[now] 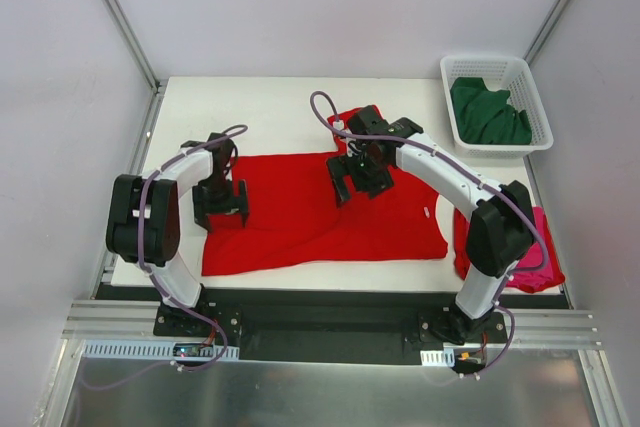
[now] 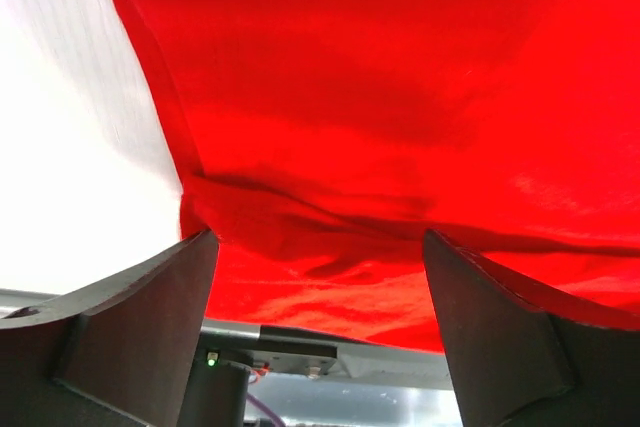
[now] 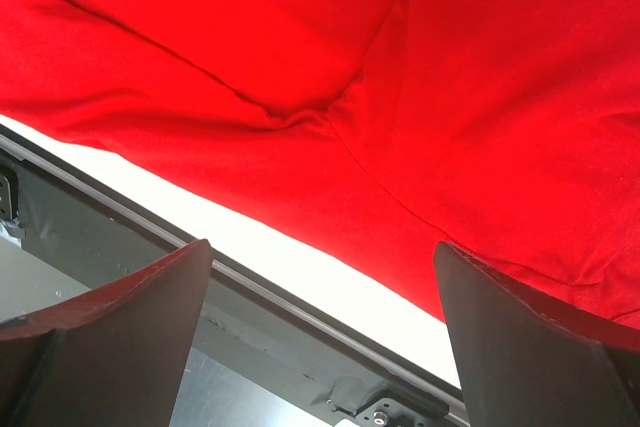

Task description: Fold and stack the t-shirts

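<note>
One red t-shirt, apparently ungripped, beneath left pincer, right pincer.

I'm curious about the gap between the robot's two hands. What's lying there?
Only the red t-shirt, spread out flat on the white table. The top view shows its cloth filling the stretch from the left gripper to the right gripper.

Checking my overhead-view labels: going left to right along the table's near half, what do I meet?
In order: left tool → red t-shirt → magenta t-shirt. The right tool overlaps the red one, so omitted.
</note>
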### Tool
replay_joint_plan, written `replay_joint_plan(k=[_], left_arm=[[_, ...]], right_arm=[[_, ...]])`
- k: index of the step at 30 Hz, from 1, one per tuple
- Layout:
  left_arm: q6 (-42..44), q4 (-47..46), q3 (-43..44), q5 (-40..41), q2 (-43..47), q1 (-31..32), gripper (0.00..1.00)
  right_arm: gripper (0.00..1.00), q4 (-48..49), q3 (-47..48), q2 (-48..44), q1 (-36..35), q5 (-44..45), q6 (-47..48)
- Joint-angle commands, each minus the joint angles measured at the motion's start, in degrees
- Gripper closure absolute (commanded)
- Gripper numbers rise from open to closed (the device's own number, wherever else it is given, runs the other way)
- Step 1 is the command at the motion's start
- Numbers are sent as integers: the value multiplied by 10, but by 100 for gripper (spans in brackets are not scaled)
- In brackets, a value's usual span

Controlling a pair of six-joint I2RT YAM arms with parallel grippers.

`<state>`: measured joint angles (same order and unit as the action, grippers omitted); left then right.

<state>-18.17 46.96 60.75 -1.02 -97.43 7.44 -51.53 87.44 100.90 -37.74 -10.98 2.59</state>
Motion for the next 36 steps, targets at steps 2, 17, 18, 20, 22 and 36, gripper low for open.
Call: replay_joint_plan(k=[2, 17, 18, 20, 22, 36], left_arm=[[-5, 22, -31, -17, 54, 0, 21], [-61, 119, 85, -16, 74, 67, 28], [-64, 119, 93, -28, 69, 76, 27], [-77, 118, 120, -37, 48, 105, 25], [-89, 117, 147, -48, 19, 121, 24], [-170, 81, 190, -112, -91, 219, 24]], right_arm=[[4, -21, 17, 3, -5, -7, 0], [4, -26, 19, 17, -8, -3, 1], [4, -27, 18, 17, -8, -2, 2], [4, -28, 16, 13, -8, 6, 5], [4, -27, 11, 6, -8, 10, 7], [4, 20, -139, -115, 105, -6, -39]])
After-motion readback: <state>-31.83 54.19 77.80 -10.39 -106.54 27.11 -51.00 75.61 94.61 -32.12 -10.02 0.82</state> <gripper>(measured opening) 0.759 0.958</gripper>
